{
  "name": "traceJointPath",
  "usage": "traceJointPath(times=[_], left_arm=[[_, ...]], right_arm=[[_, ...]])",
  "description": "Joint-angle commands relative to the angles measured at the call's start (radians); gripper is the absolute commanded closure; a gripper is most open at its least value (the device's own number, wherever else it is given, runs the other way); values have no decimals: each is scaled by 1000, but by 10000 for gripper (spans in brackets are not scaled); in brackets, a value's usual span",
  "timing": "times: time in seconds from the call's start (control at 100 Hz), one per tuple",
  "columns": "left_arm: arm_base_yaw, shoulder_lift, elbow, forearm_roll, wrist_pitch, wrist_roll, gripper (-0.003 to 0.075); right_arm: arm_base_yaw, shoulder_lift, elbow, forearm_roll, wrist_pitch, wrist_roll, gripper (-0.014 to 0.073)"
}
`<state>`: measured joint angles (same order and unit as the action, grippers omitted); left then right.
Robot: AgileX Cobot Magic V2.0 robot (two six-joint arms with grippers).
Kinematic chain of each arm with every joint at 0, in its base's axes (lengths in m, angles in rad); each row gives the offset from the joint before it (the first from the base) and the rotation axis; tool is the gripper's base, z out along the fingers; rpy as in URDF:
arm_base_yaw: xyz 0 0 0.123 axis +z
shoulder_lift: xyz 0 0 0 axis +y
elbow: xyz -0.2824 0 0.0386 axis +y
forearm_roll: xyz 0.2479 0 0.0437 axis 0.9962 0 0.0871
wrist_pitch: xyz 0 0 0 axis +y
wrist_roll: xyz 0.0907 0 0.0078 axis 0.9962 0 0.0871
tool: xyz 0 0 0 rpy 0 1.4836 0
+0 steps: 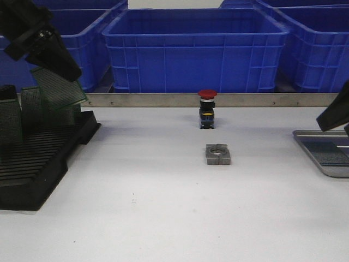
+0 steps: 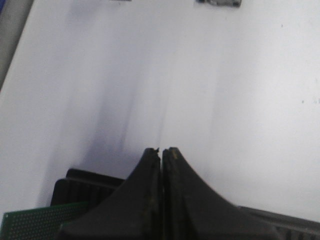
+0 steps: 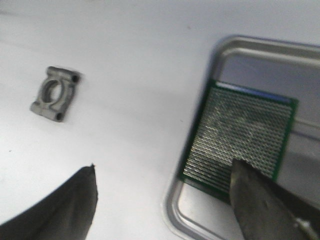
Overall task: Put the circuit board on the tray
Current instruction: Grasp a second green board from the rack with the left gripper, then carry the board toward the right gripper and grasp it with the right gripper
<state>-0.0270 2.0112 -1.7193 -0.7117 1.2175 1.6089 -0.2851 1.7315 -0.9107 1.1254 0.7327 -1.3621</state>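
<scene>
My left gripper (image 1: 66, 70) is high at the far left, over the black slotted rack (image 1: 38, 164). It is shut on the top of a green circuit board (image 1: 57, 87) that hangs tilted above the rack. In the left wrist view its jaws (image 2: 161, 150) are pressed together and the held board does not show. The silvery ribbed tray (image 1: 305, 143) lies at the right edge with another green circuit board (image 1: 327, 154) flat in it. My right gripper (image 3: 166, 165) is open and empty over the tray's (image 3: 240, 42) near corner, one finger above that board (image 3: 240, 130).
More green boards (image 1: 31, 106) stand in the rack. A red-capped push button (image 1: 207, 109) and a grey metal bracket (image 1: 218, 154) sit mid-table; the bracket also shows in the right wrist view (image 3: 55, 94). Big blue crates (image 1: 193, 49) line the back behind a metal rail.
</scene>
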Motion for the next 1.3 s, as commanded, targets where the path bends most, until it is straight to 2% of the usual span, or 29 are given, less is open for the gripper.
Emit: traceJointPath(times=[0.0, 0.12, 0.26, 0.49, 0.77, 0.99, 1.17, 1.29], left_arm=[[-22, -72, -31, -105, 63, -12, 741], [-70, -75, -31, -127, 63, -12, 741], [-148, -75, -31, -131, 63, -12, 741], [-267, -75, -31, -153, 63, -12, 741], [-372, -75, -31, -220, 63, -12, 741], [-389, -75, -31, -245, 63, -12, 741], [-389, -75, -31, -254, 63, -12, 741], [-389, -75, -31, -254, 63, -12, 741]], right_arm=[[30, -74, -25, 59, 78, -130, 31], [96, -113, -25, 68, 127, -317, 31], [189, -134, -25, 71, 138, -426, 31], [317, -133, -25, 97, 89, -462, 31], [430, -133, -25, 253, 25, -647, 31], [498, -107, -25, 454, 23, -723, 31], [536, -66, -25, 486, 24, -724, 31], [543, -47, -25, 554, 26, -724, 32]])
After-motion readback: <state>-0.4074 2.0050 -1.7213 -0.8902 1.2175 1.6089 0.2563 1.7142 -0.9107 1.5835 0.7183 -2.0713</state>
